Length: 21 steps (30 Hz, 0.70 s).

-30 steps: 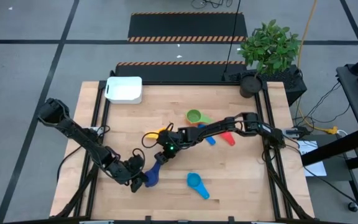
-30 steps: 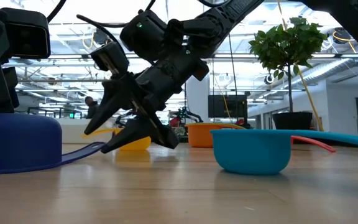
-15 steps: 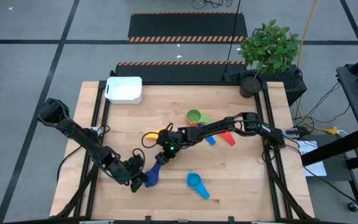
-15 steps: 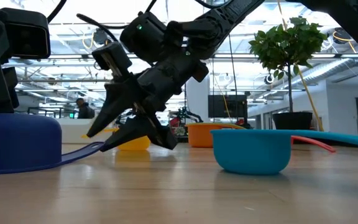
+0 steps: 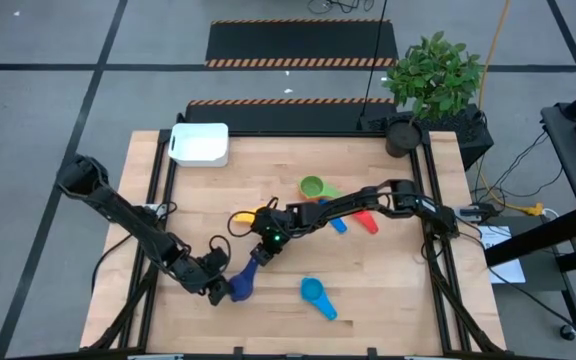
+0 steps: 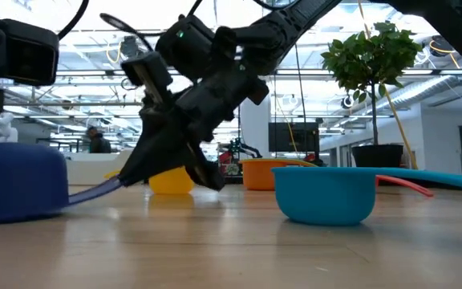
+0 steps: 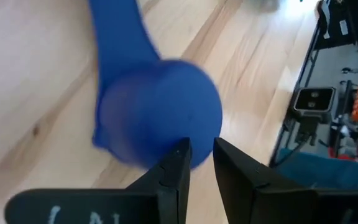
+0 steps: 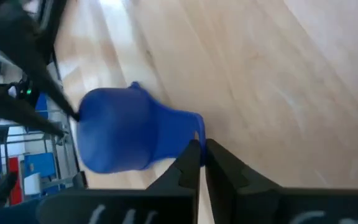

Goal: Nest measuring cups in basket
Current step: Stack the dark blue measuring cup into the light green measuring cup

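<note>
The dark blue measuring cup (image 5: 244,284) is near the table's front, between both grippers. My left gripper (image 5: 226,288) is part open by its bowl (image 7: 157,112). My right gripper (image 5: 259,258) is shut on its handle (image 8: 188,124). Behind the right arm lie the green cup (image 5: 311,186), yellow cup (image 5: 264,212), red cup (image 5: 368,222) and a small blue cup (image 5: 338,226). A light blue cup (image 5: 314,293) sits upright near the front. The white basket (image 5: 200,144) stands at the far left corner. My left gripper has the bowl just beyond its two fingertips, on the side opposite the handle. The fingers slant down from the table's left. Whether the bowl rests on the table I cannot tell. My right gripper pinches the free end of the handle (image 8: 196,132) between its two fingertips, slanting down from the table's far right, along the handle. The handle (image 6: 95,191) rises from the bowl up to the fingers, clear of the table.
In the low view the light blue cup (image 6: 325,193) stands in front, with the yellow cup (image 6: 171,181) and an orange cup (image 6: 263,172) behind the right gripper (image 6: 131,178). A potted plant (image 5: 433,80) stands beyond the far right corner. Bare wood lies between the cups and the basket.
My right gripper has shut on the end of the dark blue cup's handle, and that end now stands raised off the table. My left gripper has drawn up a little from the bowl, which has shifted slightly toward the table's left.
</note>
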Motion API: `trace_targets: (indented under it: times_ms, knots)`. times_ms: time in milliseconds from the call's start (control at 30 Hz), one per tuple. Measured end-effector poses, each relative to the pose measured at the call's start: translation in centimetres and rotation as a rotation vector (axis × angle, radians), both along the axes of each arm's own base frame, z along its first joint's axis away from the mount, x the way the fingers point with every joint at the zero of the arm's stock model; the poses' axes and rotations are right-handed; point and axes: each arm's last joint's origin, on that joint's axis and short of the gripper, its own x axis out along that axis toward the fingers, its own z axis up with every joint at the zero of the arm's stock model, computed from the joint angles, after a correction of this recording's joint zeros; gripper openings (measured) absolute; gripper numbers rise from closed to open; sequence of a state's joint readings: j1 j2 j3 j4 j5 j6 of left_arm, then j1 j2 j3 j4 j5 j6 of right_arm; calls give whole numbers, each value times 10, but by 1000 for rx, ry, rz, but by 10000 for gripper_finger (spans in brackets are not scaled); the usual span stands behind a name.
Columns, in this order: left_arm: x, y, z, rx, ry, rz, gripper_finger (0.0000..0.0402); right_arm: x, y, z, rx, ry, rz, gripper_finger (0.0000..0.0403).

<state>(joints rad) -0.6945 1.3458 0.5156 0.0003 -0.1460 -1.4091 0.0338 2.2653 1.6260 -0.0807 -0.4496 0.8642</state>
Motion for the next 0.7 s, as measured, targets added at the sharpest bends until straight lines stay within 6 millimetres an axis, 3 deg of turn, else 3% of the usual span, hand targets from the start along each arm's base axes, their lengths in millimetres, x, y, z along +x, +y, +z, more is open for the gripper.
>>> trace_targets:
  times_ms: [367, 700]
  knots:
    - [-11, 9, 32, -90, -91, 15, 77, -13, -11, 42, -81, -22, 19, 1]
    - [-17, 21, 59, -86, -269, 134, 77, -49, -30, 116, -334, -91, 51, 0]
